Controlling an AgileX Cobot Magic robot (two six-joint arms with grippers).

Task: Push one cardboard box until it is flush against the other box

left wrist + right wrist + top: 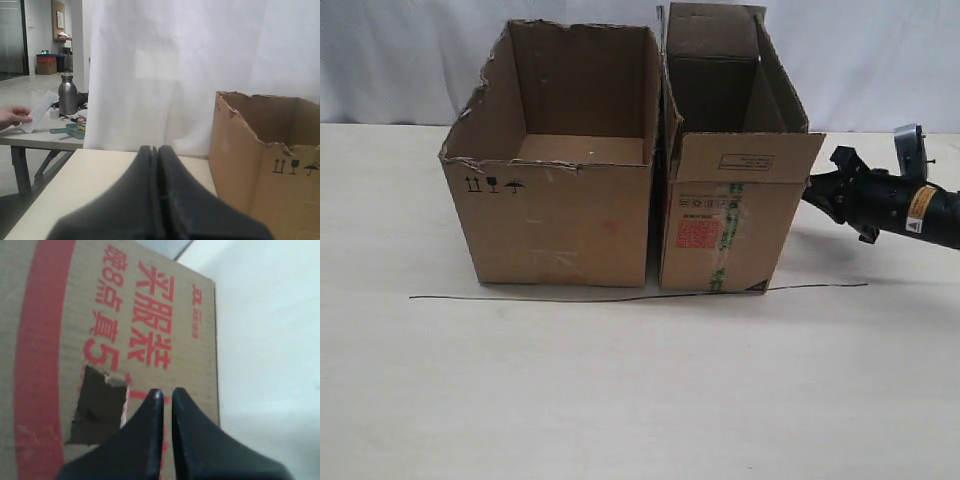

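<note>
I am seeing the pale tabletop [640, 400] lying open in front of both cartons and left of the wide brown carton with the ragged torn rim [560, 220]; only a thin dark line [620, 297] is running across that front strip. The narrow, tall brown carton with red print and green tape [720, 215] is standing just beside it, leaving a dark sliver too tight to enter. The white curtain [410, 60] is closing off the back. The right gripper [812, 190] is facing the narrow carton's outer wall close ahead, with bare table behind it.
</note>
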